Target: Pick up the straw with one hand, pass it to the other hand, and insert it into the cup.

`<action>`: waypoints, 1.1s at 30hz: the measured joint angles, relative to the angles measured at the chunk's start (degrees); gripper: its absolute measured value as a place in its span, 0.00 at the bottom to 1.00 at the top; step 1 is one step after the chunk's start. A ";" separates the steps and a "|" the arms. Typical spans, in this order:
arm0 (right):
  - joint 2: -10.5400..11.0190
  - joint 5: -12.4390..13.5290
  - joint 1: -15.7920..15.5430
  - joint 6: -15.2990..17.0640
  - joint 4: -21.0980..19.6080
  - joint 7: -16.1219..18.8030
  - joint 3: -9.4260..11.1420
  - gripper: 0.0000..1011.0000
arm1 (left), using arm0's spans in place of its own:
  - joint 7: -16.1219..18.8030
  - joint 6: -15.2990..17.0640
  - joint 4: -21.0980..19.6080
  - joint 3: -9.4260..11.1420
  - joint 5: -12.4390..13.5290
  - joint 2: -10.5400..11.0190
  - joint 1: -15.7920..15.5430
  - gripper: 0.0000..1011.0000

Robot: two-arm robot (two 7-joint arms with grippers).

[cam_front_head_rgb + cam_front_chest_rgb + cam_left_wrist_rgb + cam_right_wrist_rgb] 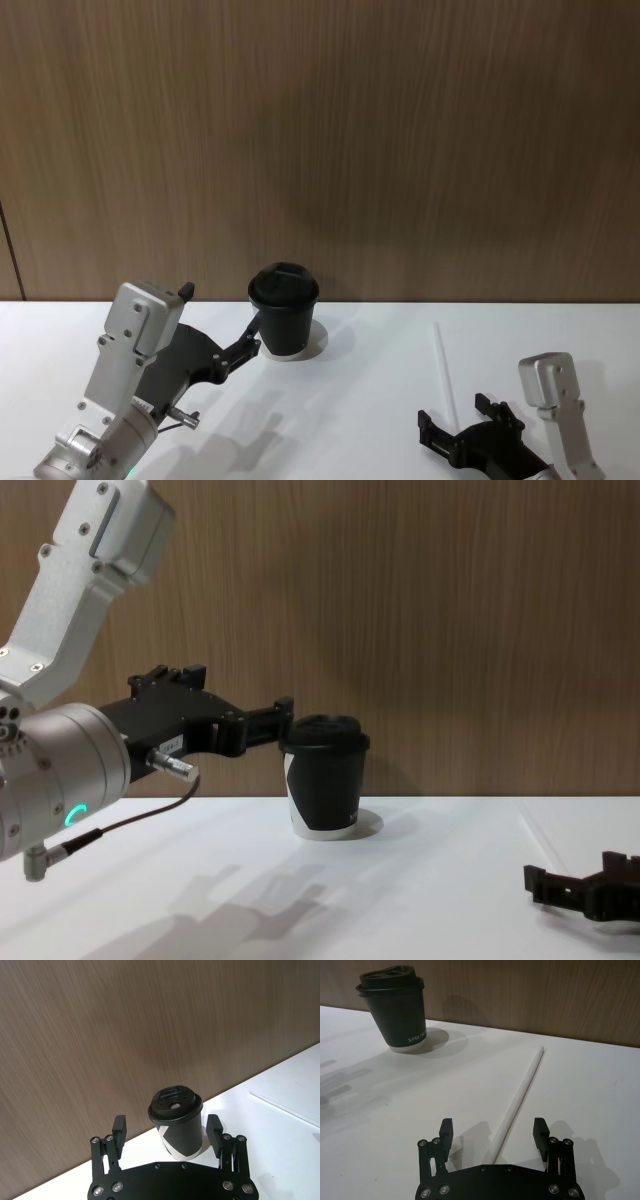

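Nothing of the task is done yet. The straw (520, 1092) lies flat on the counter (360, 420), well to the right of the cup (285, 312) and untouched by either hand.

The right hand (492, 1129) sits low over the counter at the straw's near end. Its fingers are spread wide, one on each side of the straw, and neither presses on it. To my eye this is the approach to the first grasp: lined up, not closed.

The left hand (166, 1130) hangs above the counter at the cup's left side, also wide open and holding nothing. From its wrist view the cup stands upright just ahead of the two fingertips. In the chest view one fingertip comes very close to the lid (187, 1105); I cannot tell whether it touches.

All the steps are left: closing on the straw and lifting it, passing it across to the left hand, then setting it into the cup. The lid is on and shows a small opening (175, 1106), likely the target for the straw.
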 joint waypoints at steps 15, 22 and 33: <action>-0.07 -0.30 0.25 0.30 0.38 0.09 -0.06 0.99 | 0.00 0.00 0.00 0.00 0.00 0.00 0.00 0.99; -0.08 -0.36 0.28 0.42 0.38 0.11 -0.08 0.99 | 0.00 0.00 0.00 0.00 0.00 0.00 0.00 0.99; -0.08 -0.43 0.34 0.49 0.38 0.11 -0.09 0.99 | 0.00 0.00 0.00 0.00 0.00 0.00 0.00 0.99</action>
